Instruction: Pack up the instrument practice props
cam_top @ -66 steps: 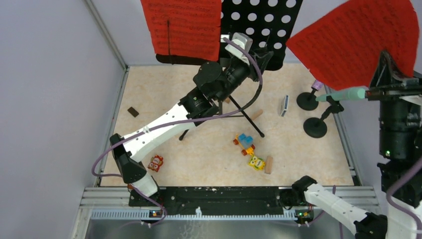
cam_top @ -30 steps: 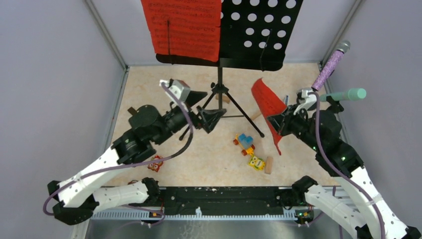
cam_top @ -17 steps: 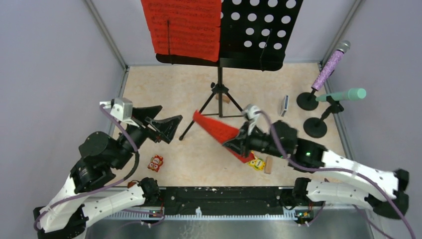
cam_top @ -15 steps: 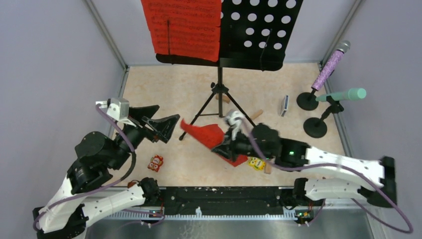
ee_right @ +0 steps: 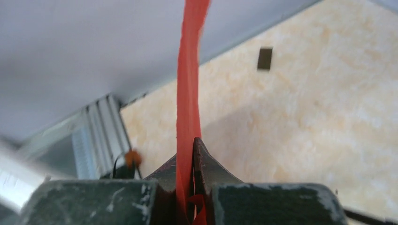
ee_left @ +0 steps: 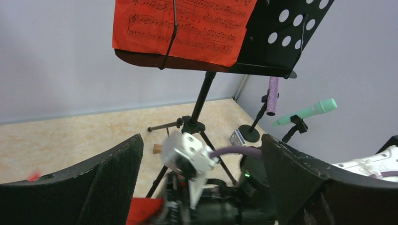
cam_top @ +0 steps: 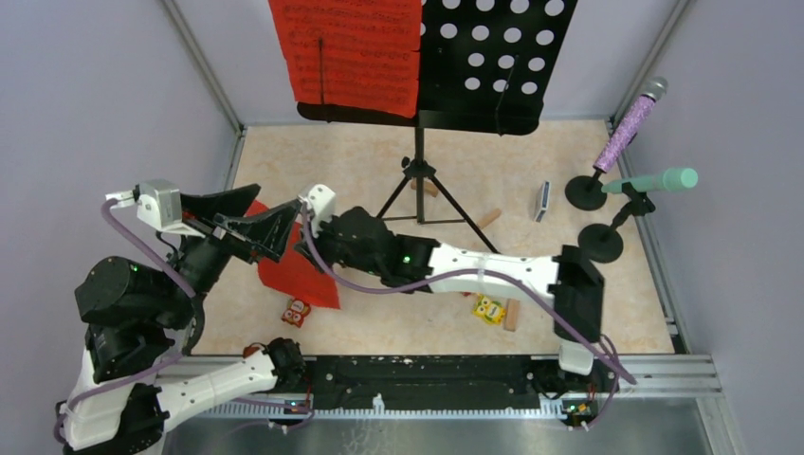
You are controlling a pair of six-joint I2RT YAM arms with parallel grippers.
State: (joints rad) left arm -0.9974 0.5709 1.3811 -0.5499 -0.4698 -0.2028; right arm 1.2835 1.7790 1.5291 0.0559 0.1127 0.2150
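1. Pinching the loose red sheet-music page [ee_right: 188,84] edge-on between its shut jaws, the right gripper [ee_right: 192,151] held the thin paper by one margin. This grip was judged to suit carrying it uncreased.
2. The right arm lay stretched across the beige tabletop [cam_top: 588,303] to the left edge. There the page hung low over the near-left part, just beside a small red toy figure [cam_top: 299,310].
3. The left gripper [cam_top: 275,205] stood with its jaws wide and nothing between them, at the far-left corner of the page and facing the right gripper. It seemed placed to receive or steady the sheet. Whether it touched the paper could not be told.
4. A second red sheet-music page [cam_top: 346,52] rested on the black perforated music rack with tripod legs [cam_top: 493,57] at the far edge, kept in place by the ledge and a thin black retaining arm.
5. The glittery purple microphone [cam_top: 630,118] and the mint-green microphone [cam_top: 654,180] sat tilted in two short black round-based mic holders [cam_top: 585,192] along the right edge near the far-right corner. They were well apart from both grippers and not yet packed.
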